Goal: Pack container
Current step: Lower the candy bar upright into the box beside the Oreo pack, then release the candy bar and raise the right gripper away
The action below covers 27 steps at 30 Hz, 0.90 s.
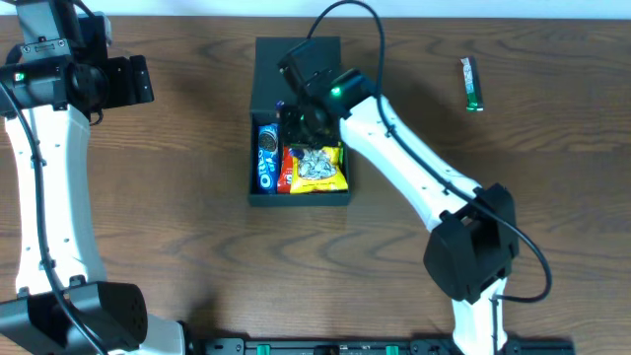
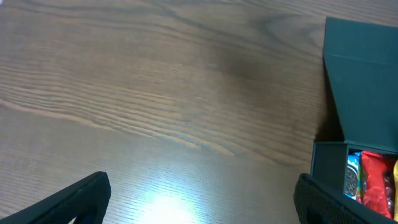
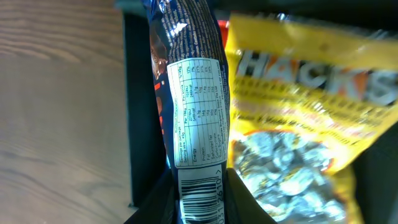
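The black container stands open mid-table, its flap lid lying back toward the far side. Inside lie a blue Oreo packet, a red packet and a yellow Hacks bag. My right gripper is above the container's far part. In the right wrist view it is shut on a dark blue packet with a white nutrition label and barcode, next to the Hacks bag and the container wall. My left gripper is open and empty over bare table, left of the container.
A small green packet lies on the wooden table at the far right. My left arm's gripper sits at the far left. The right arm reaches over the container from the front right.
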{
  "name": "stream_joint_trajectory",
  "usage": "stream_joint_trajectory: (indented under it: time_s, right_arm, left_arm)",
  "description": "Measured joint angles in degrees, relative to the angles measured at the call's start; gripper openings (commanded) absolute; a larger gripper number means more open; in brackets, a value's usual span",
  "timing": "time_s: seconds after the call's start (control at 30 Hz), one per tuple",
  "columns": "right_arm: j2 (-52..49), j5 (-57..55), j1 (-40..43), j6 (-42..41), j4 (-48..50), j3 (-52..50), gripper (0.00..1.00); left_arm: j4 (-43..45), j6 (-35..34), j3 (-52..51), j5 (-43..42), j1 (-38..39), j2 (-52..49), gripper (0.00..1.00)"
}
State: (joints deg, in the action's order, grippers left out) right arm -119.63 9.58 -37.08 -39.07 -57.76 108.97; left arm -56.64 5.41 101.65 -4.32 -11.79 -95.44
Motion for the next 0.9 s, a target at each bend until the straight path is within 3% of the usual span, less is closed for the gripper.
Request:
stream_joint_trajectory:
  time_s: [0.17,0.4,0.67,0.7,0.77,0.87,0.9]
  right_arm:
    - [0.0,-0.17,-1.51,-2.62,1.75,-2.62,0.01]
    - [-0.15,-0.15,-3.98,-3.76,4.94,-3.06,0.01]
    - [-5.05,-0.2,-5.53,-6.32,7.54,-3.26,0.01]
    - [-5.42,-0.22,-5.53,-6.91,8.24,-3.3,0.07]
    - [-5.84,-0.22,-5.53,-8.17,10.01,-3.3,0.65]
    - [-5.95,0.07,-5.55,-8.7,11.67,-3.3,0.95]
    - [-5.95,0.44,-5.55,-8.7,11.96,-3.3,0.99]
  left_arm:
    - [-0.09,1.84,0.0,-2.19,-0.02,0.0,0.95]
    - [-3.26,16.57,0.0,-18.47,-0.07,0.0,0.95]
    - [-3.63,22.88,0.0,-22.43,-0.07,0.0,0.95]
    - [-3.61,23.08,0.0,-22.53,-0.07,0.0,0.95]
    - [-3.61,23.41,0.0,-22.71,-0.07,0.0,0.95]
    - [-3.63,23.61,0.0,-22.73,-0.07,0.0,0.95]
    - [-3.63,23.61,0.0,-22.73,-0.07,0.0,0.95]
